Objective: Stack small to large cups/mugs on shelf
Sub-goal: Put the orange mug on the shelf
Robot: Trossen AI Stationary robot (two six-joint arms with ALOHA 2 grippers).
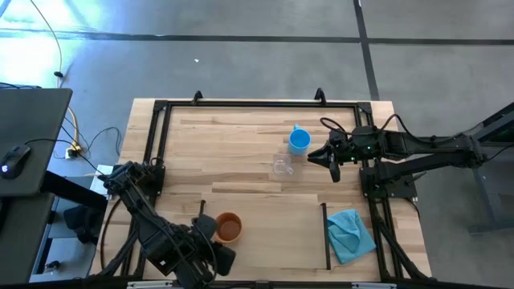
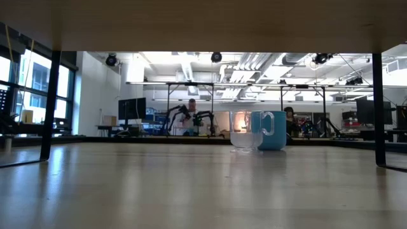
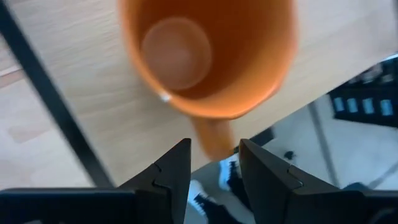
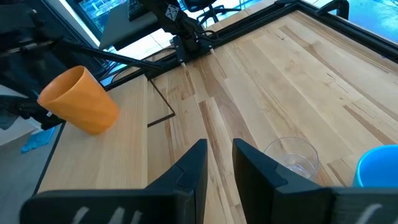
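The orange mug point(image 1: 230, 228) hangs tilted above the left end of the pale shelf point(image 1: 273, 241), with my left gripper point(image 1: 210, 229) shut on it. In the right wrist view the mug point(image 4: 81, 99) floats over the shelf panel point(image 4: 93, 177), its mouth toward the left arm. The blue mug point(image 1: 299, 141) and the clear glass cup point(image 1: 282, 167) stand upright on their bases on the tabletop, side by side. My right gripper point(image 1: 315, 157) hovers just right of them, its fingers point(image 4: 202, 155) a narrow gap apart with nothing between them. My left gripper has the orange mug's handle point(image 3: 214, 138) between its two fingertips point(image 3: 180, 155), pinched near the handle's outer bend. The fingers slant steeply down from the table's near left side. The mug is lifted clear and tilted, its open mouth point(image 3: 205, 50) turned toward the wrist.
A teal cloth point(image 1: 350, 234) lies at the near right, beside the shelf's right black strip point(image 1: 325, 237). A black metal frame point(image 1: 257, 103) borders the table. The low view looks under the shelf point(image 2: 203, 25) at both standing cups point(image 2: 257, 130).
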